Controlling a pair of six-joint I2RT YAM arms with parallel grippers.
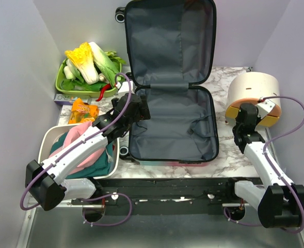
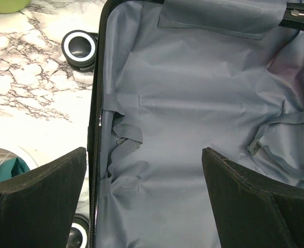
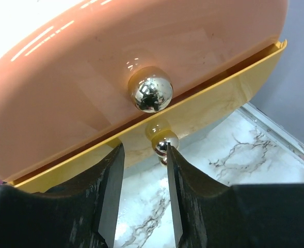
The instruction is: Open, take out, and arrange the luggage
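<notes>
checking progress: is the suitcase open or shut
Open: the suitcase lies flat with its lid swung back, bare grey lining showing in both halves.

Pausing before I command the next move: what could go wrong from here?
The left tool straddles the rim of the luggage, open; lowering could jam a finger on the rim or snag the loose strap. The right tool has one fingertip in front of the lower knob of the container; pulling may drag it.

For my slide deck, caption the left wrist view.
Open left gripper hovers over the grey-lined hard-shell suitcase lying open on a white marble table.
</notes>
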